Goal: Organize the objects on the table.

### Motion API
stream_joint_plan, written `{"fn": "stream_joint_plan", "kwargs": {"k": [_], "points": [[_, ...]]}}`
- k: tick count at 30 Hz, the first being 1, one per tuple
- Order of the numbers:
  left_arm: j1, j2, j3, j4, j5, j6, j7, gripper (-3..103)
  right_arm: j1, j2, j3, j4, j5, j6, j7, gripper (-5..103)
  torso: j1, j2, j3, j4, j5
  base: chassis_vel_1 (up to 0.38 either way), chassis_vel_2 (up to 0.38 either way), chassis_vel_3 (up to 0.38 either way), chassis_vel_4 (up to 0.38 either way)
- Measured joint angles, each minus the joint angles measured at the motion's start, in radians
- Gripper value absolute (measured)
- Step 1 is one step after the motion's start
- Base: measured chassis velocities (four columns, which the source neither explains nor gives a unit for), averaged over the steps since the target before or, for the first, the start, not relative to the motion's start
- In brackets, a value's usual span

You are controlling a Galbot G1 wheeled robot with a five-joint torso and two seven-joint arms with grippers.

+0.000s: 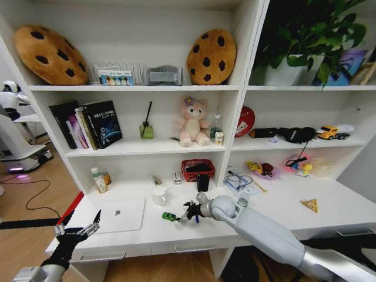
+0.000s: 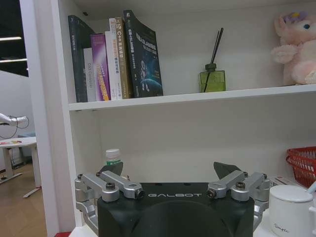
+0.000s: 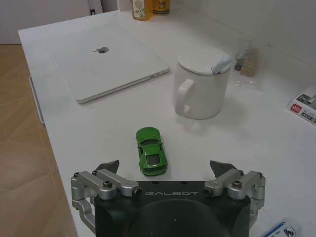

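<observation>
The tiny green toy car (image 3: pixel 151 151), glossy with dark windows, stands on its wheels on the long white desk with a smooth top (image 3: pixel 84 143). It lies between the two spread jaws of the right gripper (image 3: pixel 165 170), a little nearer to one jaw than the other, touching neither; its long axis points away from the gripper. In the head view the same car (image 1: pixel 169 217) sits just beside the fingertips. Farther beyond the jaws, and to the side, the thin silver laptop (image 3: pixel 106 59) lies flat and closed, lid up, a logo at its middle, well apart from the car and near the desk's front edge.
</observation>
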Motion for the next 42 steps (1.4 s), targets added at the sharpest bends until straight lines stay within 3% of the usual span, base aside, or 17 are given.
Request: {"fn": "stream_joint_plan", "kwargs": {"k": [11,19,31,35,37,38,39,42], "points": [[0.000,0.000,0.000,0.000,0.000,0.000,0.000,100,0.063,0.032,-0.044,-0.082,-0.036,0.004,-0.122,100,0.000,0.000,0.000,0.0000,-0.0001,0.000,0.000,0.000,0.000],[0.000,0.000,0.000,0.000,0.000,0.000,0.000,100,0.082,0.085,-0.094,-0.128,-0.044,0.008,-0.073,100,0.000,0.000,0.000,0.0000,-0.0001,0.000,0.000,0.000,0.000],[0.000,0.000,0.000,0.000,0.000,0.000,0.000,100,0.096,0.124,-0.115,-0.170,-0.056,0.036,-0.085,101,0.000,0.000,0.000,0.0000,-0.0001,0.000,0.000,0.000,0.000],[0.000,0.000,0.000,0.000,0.000,0.000,0.000,100,0.103,0.128,-0.119,-0.179,-0.056,0.042,-0.092,96,0.000,0.000,0.000,0.0000,-0.0002,0.000,0.000,0.000,0.000],[0.000,0.000,0.000,0.000,0.000,0.000,0.000,100,0.102,0.134,-0.124,-0.186,-0.059,0.044,-0.097,86,0.000,0.000,0.000,0.0000,-0.0001,0.000,0.000,0.000,0.000],[0.000,0.000,0.000,0.000,0.000,0.000,0.000,100,0.102,0.134,-0.124,-0.186,-0.059,0.044,-0.097,86,0.000,0.000,0.000,0.0000,-0.0001,0.000,0.000,0.000,0.000],[0.000,0.000,0.000,0.000,0.000,0.000,0.000,100,0.098,0.140,-0.124,-0.189,-0.061,0.045,-0.098,77,0.000,0.000,0.000,0.0000,-0.0001,0.000,0.000,0.000,0.000],[0.000,0.000,0.000,0.000,0.000,0.000,0.000,100,0.091,0.151,-0.126,-0.196,-0.062,0.046,-0.098,71,0.000,0.000,0.000,0.0000,0.0000,0.000,0.000,0.000,0.000]]}}
